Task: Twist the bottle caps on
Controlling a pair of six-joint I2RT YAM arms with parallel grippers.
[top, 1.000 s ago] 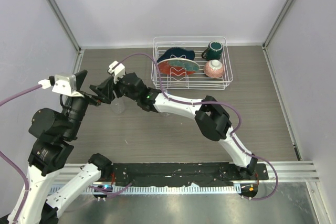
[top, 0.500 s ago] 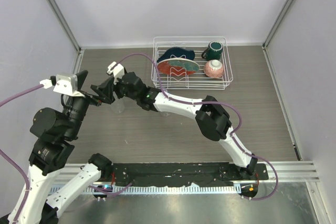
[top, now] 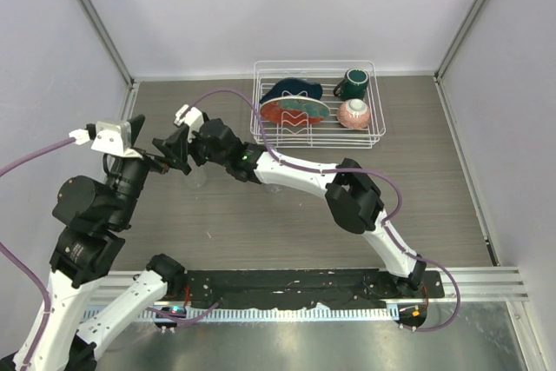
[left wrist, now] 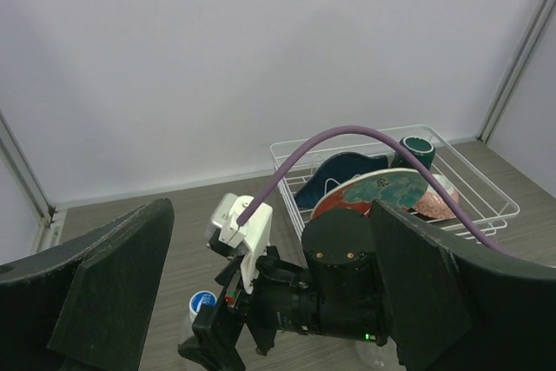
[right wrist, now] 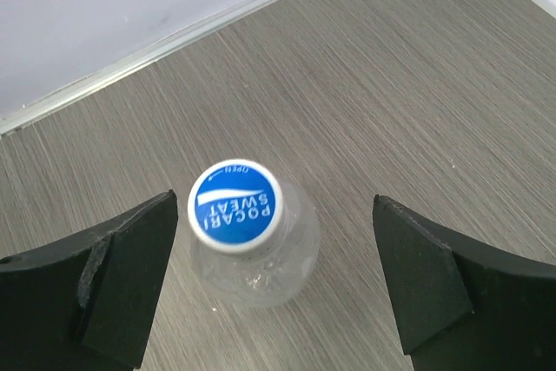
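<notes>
One round blue cap (right wrist: 235, 206) tops a seemingly plastic bottle (right wrist: 293, 248).

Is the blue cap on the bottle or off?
On. The blue cap sits squarely on top of the clear bottle, seen from above. Whether it is screwed tight, I cannot tell.

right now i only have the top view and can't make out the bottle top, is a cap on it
Observer: Yes. The right wrist view shows a blue cap sitting on the bottle neck.
Operator: is the right tool gripping it
Observer: No. The right tool is open and stands clear of the cap on both sides.
Operator: anything in the left tool
Observer: No. In the left wrist view, the left tool is open and empty.
</notes>
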